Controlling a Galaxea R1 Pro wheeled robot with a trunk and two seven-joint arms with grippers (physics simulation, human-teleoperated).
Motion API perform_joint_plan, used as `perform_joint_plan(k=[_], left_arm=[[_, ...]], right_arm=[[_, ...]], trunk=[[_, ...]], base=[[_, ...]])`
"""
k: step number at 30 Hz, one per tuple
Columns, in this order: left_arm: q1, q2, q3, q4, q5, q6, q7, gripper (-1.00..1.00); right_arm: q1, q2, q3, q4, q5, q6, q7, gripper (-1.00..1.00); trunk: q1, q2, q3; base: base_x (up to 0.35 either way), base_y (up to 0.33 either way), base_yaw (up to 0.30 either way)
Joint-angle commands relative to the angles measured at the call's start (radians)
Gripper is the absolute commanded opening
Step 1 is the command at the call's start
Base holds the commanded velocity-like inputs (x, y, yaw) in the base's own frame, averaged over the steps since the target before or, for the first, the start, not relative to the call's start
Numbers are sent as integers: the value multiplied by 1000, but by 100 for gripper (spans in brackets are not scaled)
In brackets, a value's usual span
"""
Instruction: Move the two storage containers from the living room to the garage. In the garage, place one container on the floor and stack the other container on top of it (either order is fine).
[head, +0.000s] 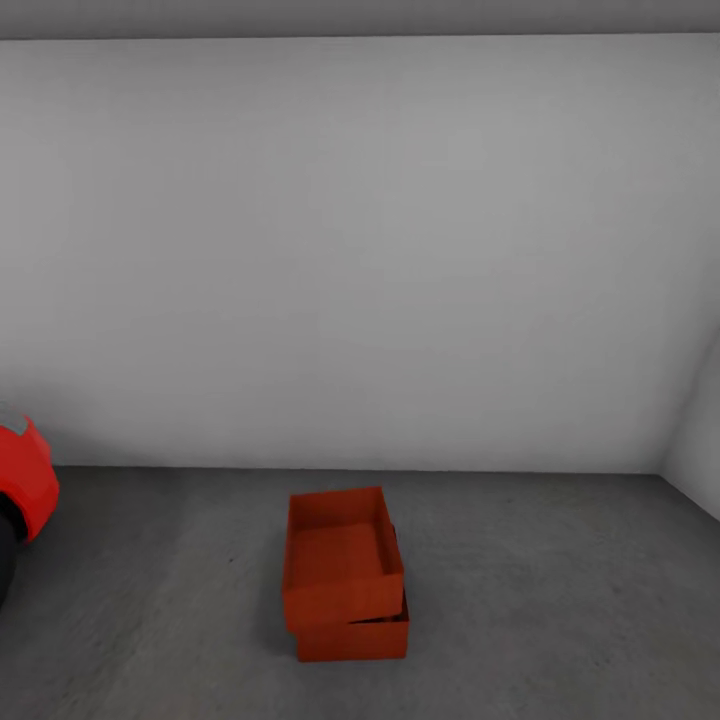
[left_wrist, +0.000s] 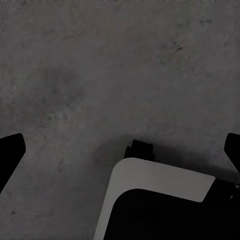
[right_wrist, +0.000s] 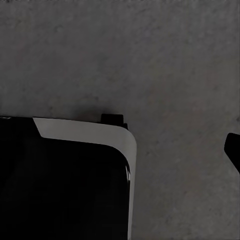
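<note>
In the head view the two storage containers stand stacked on the garage's dark grey floor, close to the pale grey wall. The upper container is an open orange-red box, sitting slightly askew on the lower container, of which mainly the front wall shows. Both are empty as far as I can see. My left gripper hangs open over bare concrete, its black fingertips far apart. Of my right gripper, one fingertip shows at the frame edge, over concrete; it looks open and holds nothing.
A red car with a black tyre pokes in at the left edge. A side wall closes the right corner. My own white-and-black base lies below both wrists. Bare floor lies on both sides of the stack.
</note>
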Motion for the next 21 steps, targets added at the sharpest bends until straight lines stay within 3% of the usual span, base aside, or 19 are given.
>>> perform_joint_plan(k=[1, 21], left_arm=[[0, 0, -9, 0, 9, -1, 3, 100], [0, 0, -9, 0, 9, -1, 3, 100]], right_arm=[[-1, 1, 8, 3, -10, -5, 5, 100], [-1, 1, 7, 3, -12, -11, 2, 100]], trunk=[[0, -1, -1], [0, -1, 4]], base=[[0, 0, 0], [0, 0, 0]])
